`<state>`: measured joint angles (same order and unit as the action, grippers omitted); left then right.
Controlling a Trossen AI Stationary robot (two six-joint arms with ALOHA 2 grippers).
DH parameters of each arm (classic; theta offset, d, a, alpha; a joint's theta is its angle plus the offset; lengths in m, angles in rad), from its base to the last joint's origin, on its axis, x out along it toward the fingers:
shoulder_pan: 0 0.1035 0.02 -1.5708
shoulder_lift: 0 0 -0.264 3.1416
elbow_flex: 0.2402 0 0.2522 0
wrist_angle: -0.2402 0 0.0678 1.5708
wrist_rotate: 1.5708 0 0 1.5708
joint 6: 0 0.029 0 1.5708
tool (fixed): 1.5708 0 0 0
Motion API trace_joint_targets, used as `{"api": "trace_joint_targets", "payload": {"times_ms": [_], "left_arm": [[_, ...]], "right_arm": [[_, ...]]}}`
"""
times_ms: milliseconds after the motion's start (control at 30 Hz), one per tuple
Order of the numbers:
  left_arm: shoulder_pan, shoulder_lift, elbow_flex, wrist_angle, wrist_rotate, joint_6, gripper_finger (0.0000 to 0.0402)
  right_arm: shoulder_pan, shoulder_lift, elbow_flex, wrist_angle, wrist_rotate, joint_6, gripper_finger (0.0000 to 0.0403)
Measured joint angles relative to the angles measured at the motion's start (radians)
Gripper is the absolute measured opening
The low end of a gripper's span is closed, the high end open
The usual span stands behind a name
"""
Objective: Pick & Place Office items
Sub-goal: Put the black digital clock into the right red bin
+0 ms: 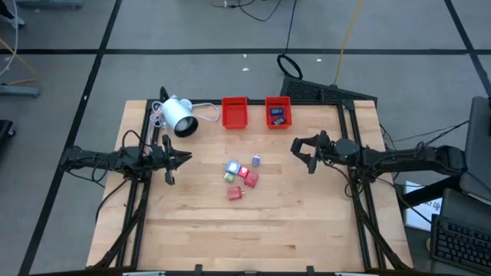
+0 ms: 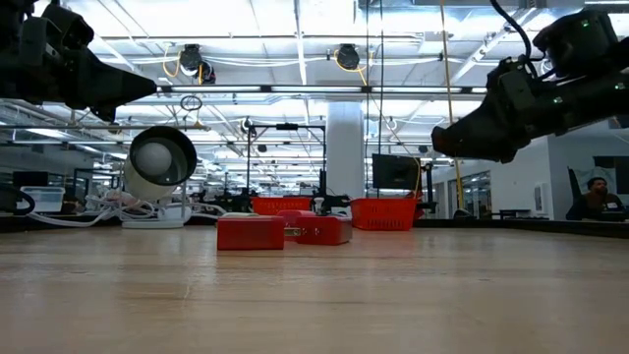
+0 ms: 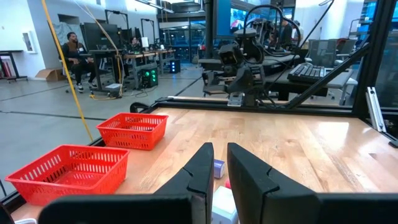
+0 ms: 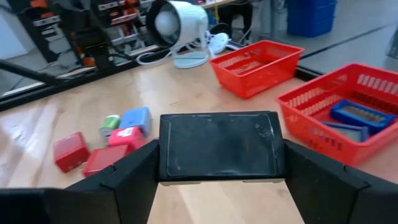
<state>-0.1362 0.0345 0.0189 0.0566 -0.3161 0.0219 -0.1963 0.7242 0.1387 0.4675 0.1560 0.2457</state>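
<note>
Several small office items lie in a cluster at mid-table: a pale blue one (image 1: 232,166), a small blue one (image 1: 256,160), a green one (image 1: 229,177) and red ones (image 1: 235,193). Blue items (image 1: 278,116) lie in the right red tray (image 1: 278,100). The left red tray (image 1: 234,100) shows nothing inside. My right gripper (image 1: 299,149) hovers right of the cluster, in front of the right tray, closed on a black block (image 4: 217,146). At the table's left, my left gripper (image 1: 182,157) hovers slightly open and holds nothing. My right gripper pinches the black block between its two fingers, one on each short end (image 4: 169,149). The fingers lie about level and point toward the table's left. The block spans the gap flat and is lifted clear of the table.
A white lamp-like device (image 1: 178,115) with a cable stands at the far left, beside the left tray. Bare wood stretches across the table's near half (image 1: 245,238). Dark frame rails run along both side edges.
</note>
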Motion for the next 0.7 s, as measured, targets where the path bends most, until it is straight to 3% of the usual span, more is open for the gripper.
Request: {"api": "trace_joint_targets", "payload": {"times_ms": [700], "left_arm": [[0.000,0.000,0.000,0.000,0.000,0.000,0.0047]], "right_arm": [[-0.234,0.000,0.000,0.000,0.000,-0.004,0.0295]]}}
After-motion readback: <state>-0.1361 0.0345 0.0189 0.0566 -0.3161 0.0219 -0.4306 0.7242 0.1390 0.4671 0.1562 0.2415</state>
